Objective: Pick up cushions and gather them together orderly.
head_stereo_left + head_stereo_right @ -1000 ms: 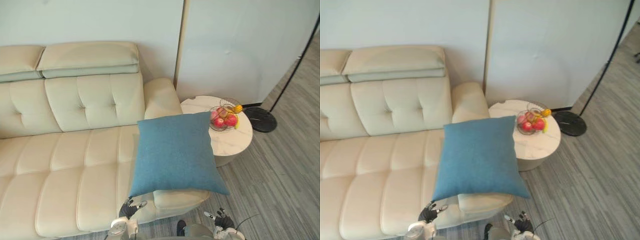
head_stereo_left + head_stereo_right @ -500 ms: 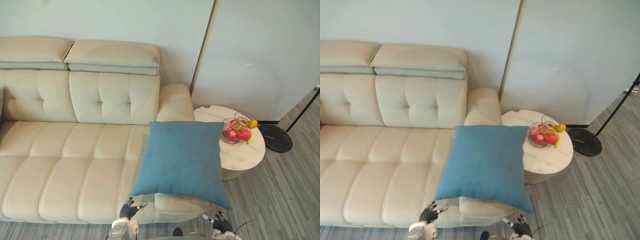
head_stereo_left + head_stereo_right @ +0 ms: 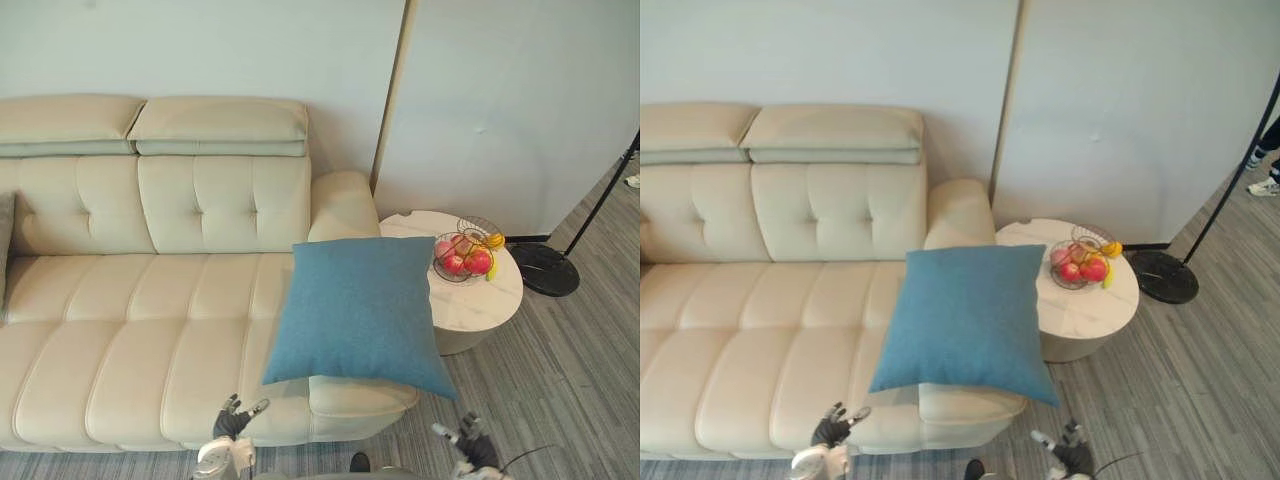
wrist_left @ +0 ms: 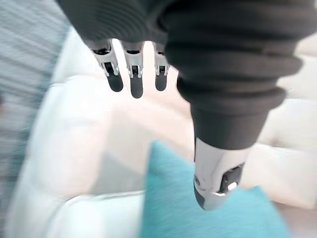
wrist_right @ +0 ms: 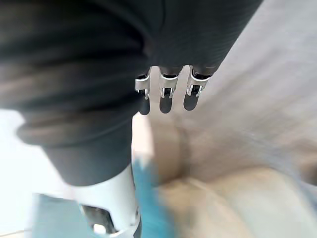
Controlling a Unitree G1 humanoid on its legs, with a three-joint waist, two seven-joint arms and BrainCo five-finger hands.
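Blue cushion point(image 3: 360, 310) lies flat across the right armrest of the cream sofa point(image 3: 130, 330), 1 corner overhanging toward the round worktop point(image 3: 480, 295) that carries the fruit bowl point(image 3: 462, 258). Your left hand point(image 3: 231, 430) and right hand point(image 3: 472, 446) hang low in front of the sofa, fingers point(image 4: 134, 79) straight and loose, holding nothing. You are at the approach step. Next, raise both hands to the cushion's near edge and grip it from either side.
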